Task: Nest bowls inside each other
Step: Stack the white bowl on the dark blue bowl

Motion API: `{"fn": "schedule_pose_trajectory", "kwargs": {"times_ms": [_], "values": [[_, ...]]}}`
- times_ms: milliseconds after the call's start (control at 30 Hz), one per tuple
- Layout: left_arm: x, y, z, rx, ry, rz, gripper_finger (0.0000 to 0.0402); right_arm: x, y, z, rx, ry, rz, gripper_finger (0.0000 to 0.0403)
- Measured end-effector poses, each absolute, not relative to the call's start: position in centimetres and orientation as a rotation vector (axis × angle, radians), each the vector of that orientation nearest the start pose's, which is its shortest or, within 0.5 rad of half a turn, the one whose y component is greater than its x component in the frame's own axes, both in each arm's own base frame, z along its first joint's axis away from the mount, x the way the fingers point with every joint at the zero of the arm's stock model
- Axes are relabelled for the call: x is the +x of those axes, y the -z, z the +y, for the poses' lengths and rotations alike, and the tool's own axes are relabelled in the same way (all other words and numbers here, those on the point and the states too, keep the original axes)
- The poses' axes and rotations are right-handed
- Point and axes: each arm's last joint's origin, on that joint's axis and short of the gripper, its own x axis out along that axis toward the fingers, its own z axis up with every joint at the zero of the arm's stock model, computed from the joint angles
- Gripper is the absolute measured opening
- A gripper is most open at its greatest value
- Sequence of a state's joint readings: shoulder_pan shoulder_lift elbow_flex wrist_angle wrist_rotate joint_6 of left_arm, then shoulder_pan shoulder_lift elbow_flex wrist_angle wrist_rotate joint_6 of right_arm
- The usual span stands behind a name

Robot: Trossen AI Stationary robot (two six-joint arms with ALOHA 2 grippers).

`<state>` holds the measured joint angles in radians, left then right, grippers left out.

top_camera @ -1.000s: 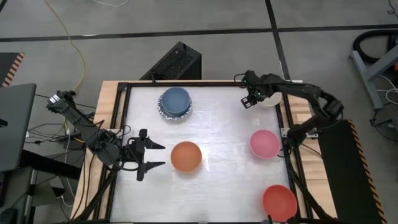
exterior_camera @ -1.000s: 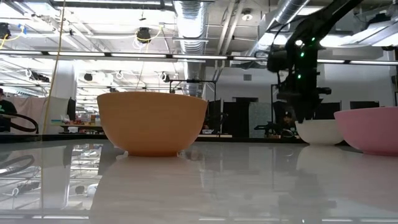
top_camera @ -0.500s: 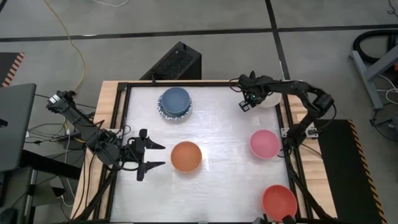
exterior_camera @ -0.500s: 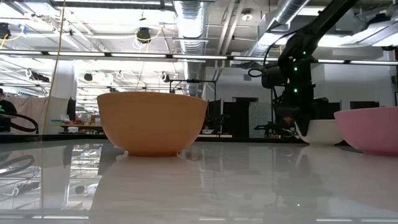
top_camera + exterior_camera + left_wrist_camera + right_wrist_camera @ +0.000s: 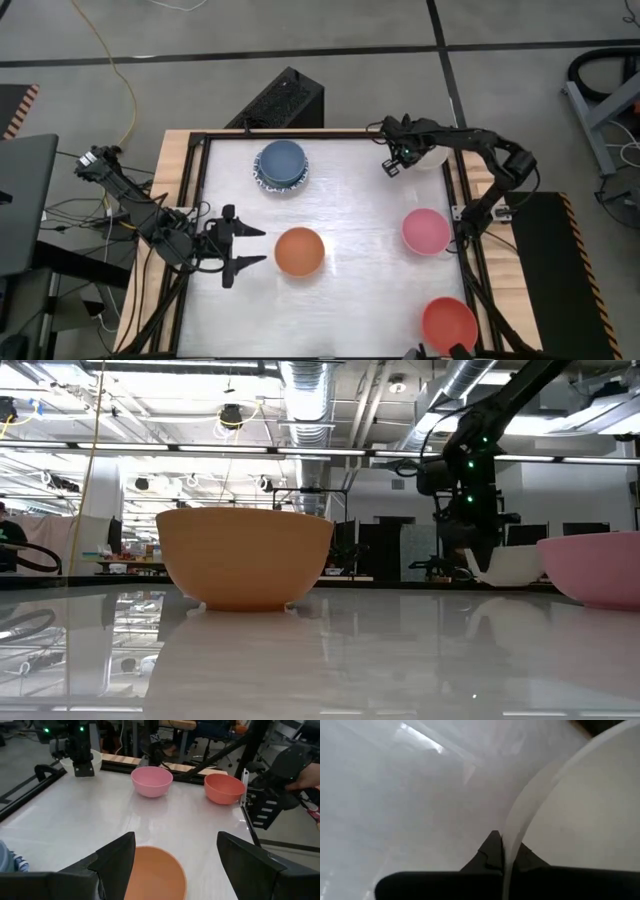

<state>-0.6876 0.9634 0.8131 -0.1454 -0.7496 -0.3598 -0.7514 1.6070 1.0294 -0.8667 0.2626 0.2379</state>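
A cream bowl (image 5: 436,158) stands at the table's far right. My right gripper (image 5: 400,160) is shut on its left rim; it also shows in the low view as my right gripper (image 5: 478,558) beside the cream bowl (image 5: 515,565). An orange bowl (image 5: 299,251) sits near the middle. My left gripper (image 5: 245,250) stands open just left of it, touching nothing. A blue bowl (image 5: 282,160) sits nested in a blue-patterned white bowl (image 5: 266,180) at the far left. A pink bowl (image 5: 426,231) and a red bowl (image 5: 449,324) stand along the right side. My right gripper pinches the cream bowl's rim (image 5: 512,827) on the side toward the table's left, one finger (image 5: 490,851) outside the wall and the other inside. The fingers come from above, pointing steeply down. The bowl stands at table level.
A black frame (image 5: 196,190) runs round the white table top. Open table lies between the orange bowl and the pink bowl. In the left wrist view, the pink bowl (image 5: 152,780) and red bowl (image 5: 224,787) stand beyond the orange bowl (image 5: 152,875).
My right gripper has come down a little at the cream bowl, and it has shut on the bowl's rim. The cream bowl has tipped and shifted slightly; the other bowls stay where they were.
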Motion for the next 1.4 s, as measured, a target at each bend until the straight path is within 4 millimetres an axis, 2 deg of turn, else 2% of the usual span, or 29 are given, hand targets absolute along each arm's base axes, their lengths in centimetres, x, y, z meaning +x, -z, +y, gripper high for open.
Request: {"fn": "schedule_pose_trajectory", "kwargs": {"times_ms": [467, 633, 900, 1133, 1400], "values": [[15.8, -33.0, -10.1, -0.198, -0.199, 0.132, 0.0270, 23.7, -24.6, -19.8, 0.449, 0.946, 1.190, 0.0006], [15.0, -33.3, -9.3, -0.189, -0.250, 0.123, 0.0270, 25.4, -26.3, -19.7, 0.411, 0.926, 1.075, 0.0006], [13.9, -33.5, -8.3, -0.161, -0.324, 0.122, 0.0270, 30.4, -27.8, -19.5, 0.297, 0.860, 0.959, 0.0006], [13.5, -33.2, -7.9, -0.154, -0.351, 0.143, 0.0270, 35.5, -28.1, -19.0, 0.147, 0.735, 0.975, 0.0007], [13.4, -32.8, -7.9, -0.155, -0.353, 0.170, 0.0270, 40.0, -29.4, -18.3, -0.058, 0.605, 0.946, 0.0005]]}}
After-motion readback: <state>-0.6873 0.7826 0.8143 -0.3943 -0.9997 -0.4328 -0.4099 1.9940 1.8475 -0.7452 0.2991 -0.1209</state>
